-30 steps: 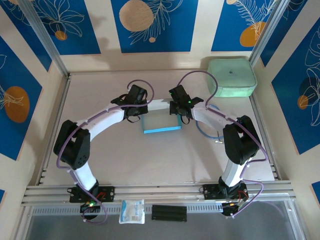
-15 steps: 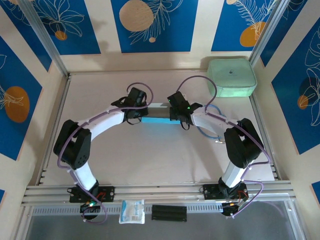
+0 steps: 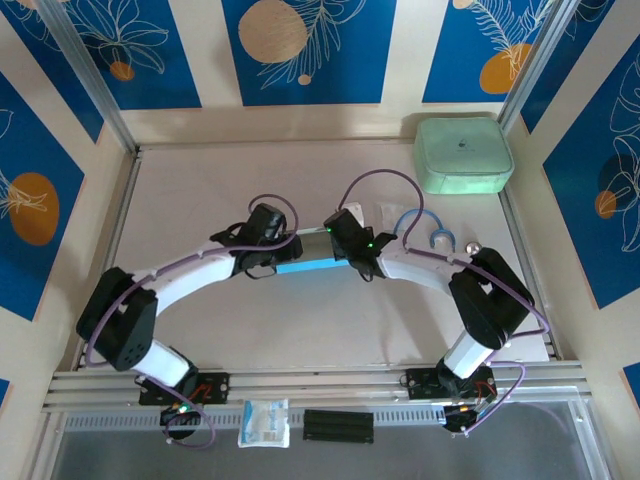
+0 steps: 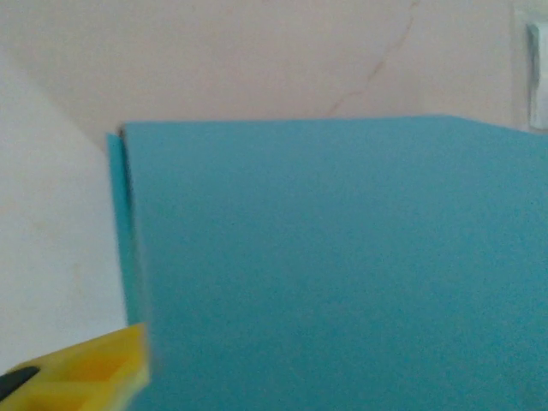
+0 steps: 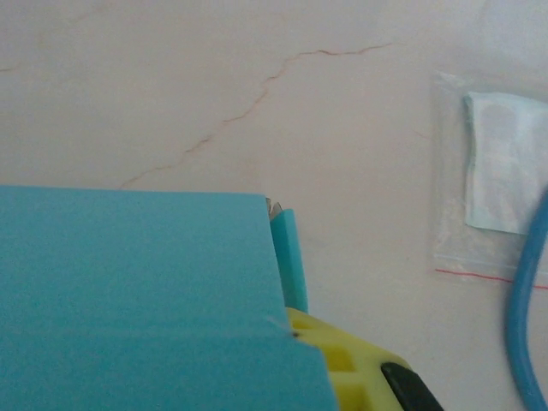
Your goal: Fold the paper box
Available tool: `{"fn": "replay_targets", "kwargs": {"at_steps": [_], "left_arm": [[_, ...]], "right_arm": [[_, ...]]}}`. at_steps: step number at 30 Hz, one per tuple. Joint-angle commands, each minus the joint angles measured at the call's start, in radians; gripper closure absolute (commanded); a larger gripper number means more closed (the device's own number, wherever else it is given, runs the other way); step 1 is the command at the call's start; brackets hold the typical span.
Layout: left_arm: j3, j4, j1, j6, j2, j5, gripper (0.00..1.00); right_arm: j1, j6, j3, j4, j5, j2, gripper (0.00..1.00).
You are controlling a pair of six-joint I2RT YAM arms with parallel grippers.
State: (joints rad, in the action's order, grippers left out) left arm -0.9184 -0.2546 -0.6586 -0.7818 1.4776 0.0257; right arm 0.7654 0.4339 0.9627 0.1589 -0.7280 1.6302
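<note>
The paper box [image 3: 305,267] lies mid-table as a light blue strip between my two grippers. Its blue card [image 4: 325,257] spreads across most of the left wrist view, with a side flap standing at its left edge. My left gripper [image 3: 283,250] is at the box's left end. One of its yellow fingers [image 4: 94,372] stands wide of the card and the other is hidden, so it is open. My right gripper [image 3: 345,250] is at the box's right end, shut on the blue panel [image 5: 137,282], with a yellow finger [image 5: 360,368] beside the right flap.
A mint-green case [image 3: 463,155] stands at the back right. A clear bag with a white pad [image 5: 492,171] and a blue cable [image 5: 527,308] lie right of the box. A white packet [image 3: 264,422] and a black strip [image 3: 338,425] rest on the front rail.
Both grippers have come toward the near edge. The box's pale face still shows above the blue strip. The left jaws have opened.
</note>
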Motion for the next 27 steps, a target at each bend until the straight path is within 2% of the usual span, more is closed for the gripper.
{"fn": "replay_targets", "kwargs": {"at_steps": [1,7,15,19,21,23,27], "left_arm": [[0.052,0.028,-0.034,-0.034,-0.067,-0.015,0.32],[0.106,-0.022,-0.065,-0.056,-0.179,0.062,0.20],[0.150,-0.117,-0.075,-0.089,-0.370,0.152,0.18],[0.069,-0.269,-0.071,-0.042,-0.450,0.258,0.18],[-0.027,-0.391,-0.049,0.007,-0.433,0.303,0.18],[-0.113,-0.479,-0.008,0.055,-0.396,0.301,0.17],[-0.185,-0.491,0.139,0.144,-0.334,0.152,0.16]], "right_arm": [[0.025,-0.024,-0.032,-0.004,-0.027,0.011,1.00],[0.060,-0.029,-0.042,-0.005,-0.066,0.026,1.00],[0.076,-0.009,-0.052,0.007,-0.091,0.032,1.00],[0.093,-0.012,-0.067,-0.004,-0.100,0.031,1.00],[0.103,-0.017,-0.073,-0.007,-0.106,0.031,1.00],[0.112,-0.019,-0.075,-0.007,-0.114,0.033,1.00],[0.130,-0.034,-0.089,-0.022,-0.120,0.030,1.00]]}}
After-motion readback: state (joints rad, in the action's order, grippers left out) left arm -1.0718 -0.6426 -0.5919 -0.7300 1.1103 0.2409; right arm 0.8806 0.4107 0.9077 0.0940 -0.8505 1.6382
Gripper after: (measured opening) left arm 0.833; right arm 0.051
